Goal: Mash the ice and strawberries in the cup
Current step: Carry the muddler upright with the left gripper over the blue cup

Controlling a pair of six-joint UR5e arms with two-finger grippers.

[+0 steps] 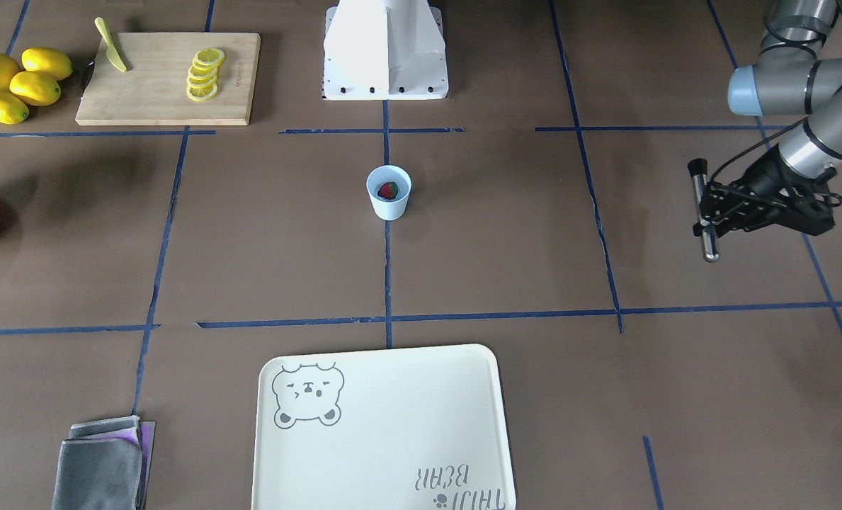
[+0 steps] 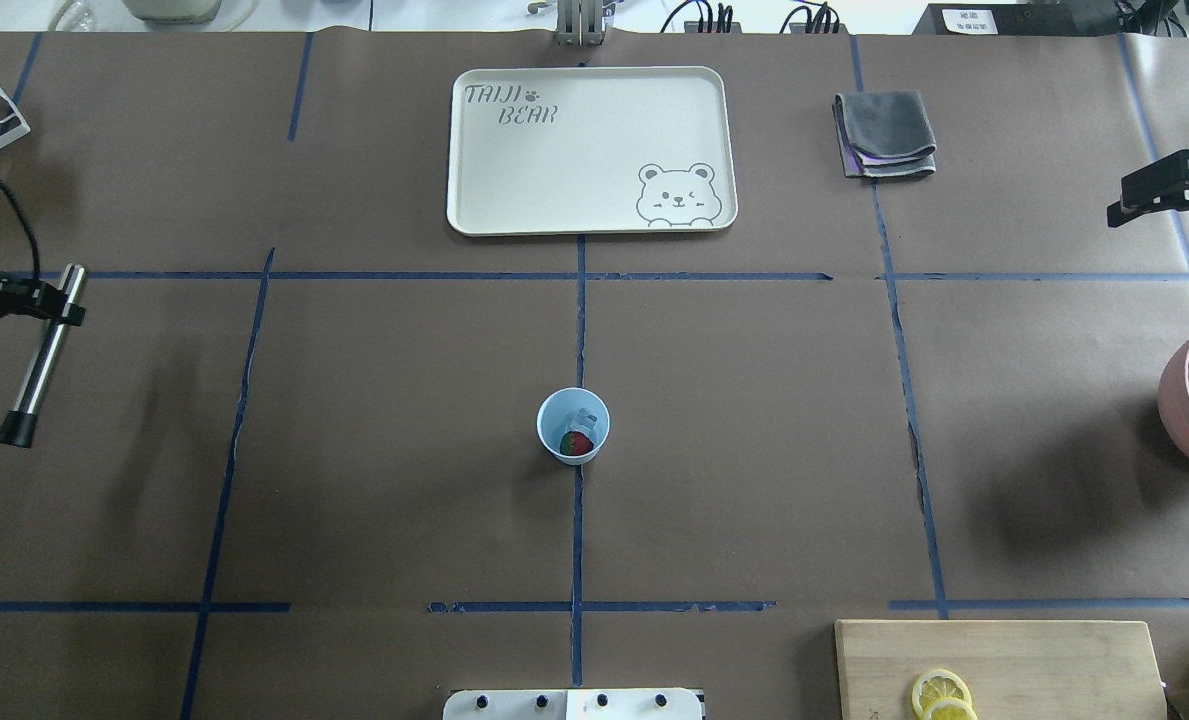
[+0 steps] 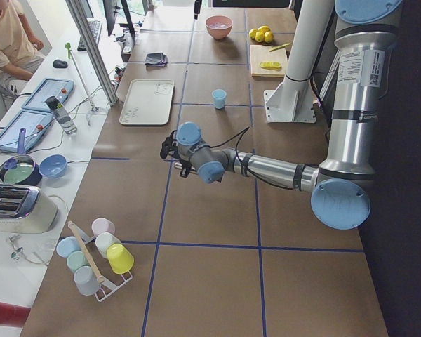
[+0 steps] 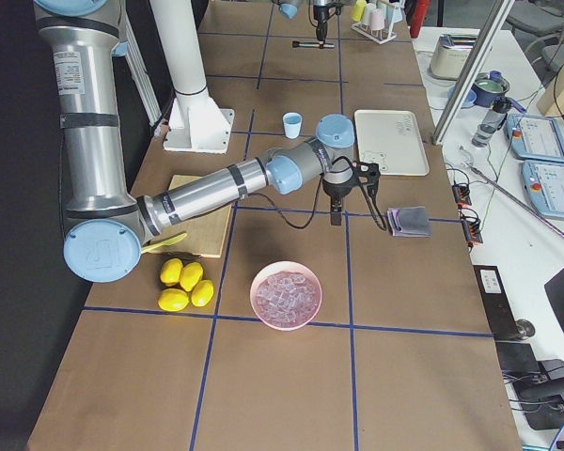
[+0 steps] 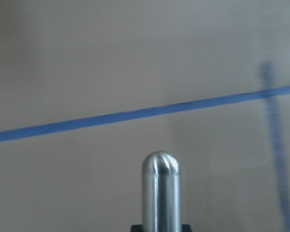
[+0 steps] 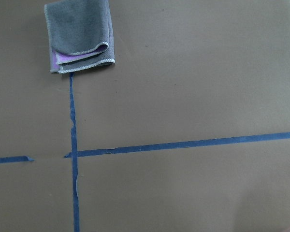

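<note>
**Cup mid-table, arms out wide**

Blue tape grids the brown table (image 1: 498, 248). The cup (image 1: 389, 207) stands at its centre, with the strawberry (image 1: 388, 190) and ice (image 2: 582, 418) inside. The left gripper (image 1: 705, 211) hovers far out to its side, clamped on a steel rod (image 1: 709, 244). The right gripper (image 4: 357, 211) hangs near the cloth (image 2: 884, 132), fingers apart and empty.

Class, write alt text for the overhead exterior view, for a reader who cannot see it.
A small pale-blue cup stands at the middle of a brown table, holding a red strawberry and a clear piece of ice. At the left edge the left gripper holds a metal rod; the right gripper, open and empty, is at the right edge.
</note>
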